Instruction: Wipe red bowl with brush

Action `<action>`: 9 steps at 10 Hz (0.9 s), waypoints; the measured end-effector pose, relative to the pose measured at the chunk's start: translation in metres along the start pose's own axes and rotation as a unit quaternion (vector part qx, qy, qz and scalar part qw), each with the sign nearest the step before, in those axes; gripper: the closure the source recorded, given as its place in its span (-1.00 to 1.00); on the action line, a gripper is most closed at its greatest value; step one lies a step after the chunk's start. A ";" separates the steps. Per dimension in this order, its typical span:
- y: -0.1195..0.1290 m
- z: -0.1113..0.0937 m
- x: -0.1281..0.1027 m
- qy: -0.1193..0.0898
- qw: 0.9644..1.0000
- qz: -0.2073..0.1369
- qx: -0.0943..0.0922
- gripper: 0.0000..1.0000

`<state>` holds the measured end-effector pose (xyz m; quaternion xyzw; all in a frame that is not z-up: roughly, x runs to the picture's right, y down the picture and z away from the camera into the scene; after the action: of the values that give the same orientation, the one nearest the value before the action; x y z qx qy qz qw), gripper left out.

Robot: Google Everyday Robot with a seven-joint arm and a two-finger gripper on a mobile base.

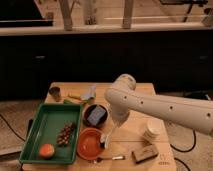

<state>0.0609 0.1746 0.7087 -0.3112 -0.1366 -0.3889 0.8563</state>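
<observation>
Orange-red and glossy, the red bowl (pixel 89 145) sits near the front of a wooden desk (pixel 126 144), just beside a green tray (pixel 47 122). A white arm reaches in from the right. Its gripper (pixel 118 119) hangs above the bowl's right side, clenched on the upper handle of the brush (pixel 110 134). The pale handle slants down and left, with the bristle head at the bowl's right rim. To wipe well, the head should probably move inward and sweep lightly, so the bowl does not slide toward the metal fork (pixel 109 158).

Claw (pixel 115 122) beside red bowl (pixel 89 145), right of dark bowl (pixel 86 116) and tray (pixel 50 122).
</observation>
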 end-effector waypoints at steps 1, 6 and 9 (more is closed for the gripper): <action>-0.005 0.005 -0.003 -0.002 1.000 -0.001 -0.003 0.97; -0.008 0.031 -0.008 -0.009 1.000 0.020 -0.013 0.97; -0.006 0.036 0.004 0.006 0.997 0.073 -0.007 0.97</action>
<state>0.0593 0.1928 0.7409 -0.3236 -0.1058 -0.3279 0.8812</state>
